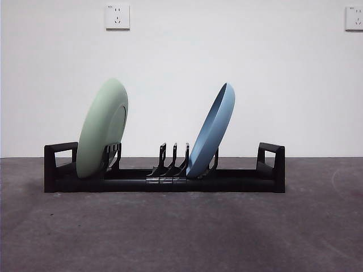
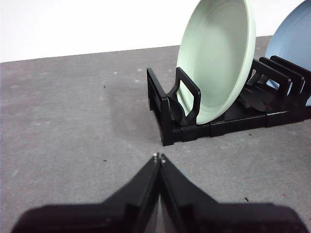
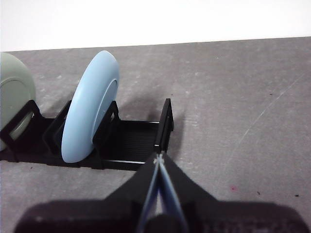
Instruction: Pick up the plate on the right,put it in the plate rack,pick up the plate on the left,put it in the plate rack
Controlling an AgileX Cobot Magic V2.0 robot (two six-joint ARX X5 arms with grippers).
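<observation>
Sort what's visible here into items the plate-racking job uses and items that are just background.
Job items: green plate and blue plate, both leaning in the plate rack; left gripper and right gripper, both shut, holding nothing.

Background: grey table, two wall sockets, white wall.

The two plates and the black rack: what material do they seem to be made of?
Green plate and blue plate: probably matte plastic or melamine, given the even colour and dull sheen; glazed ceramic is not excluded. Plate rack: apparently moulded black plastic, with blocky looped ends and a slight gloss.
</observation>
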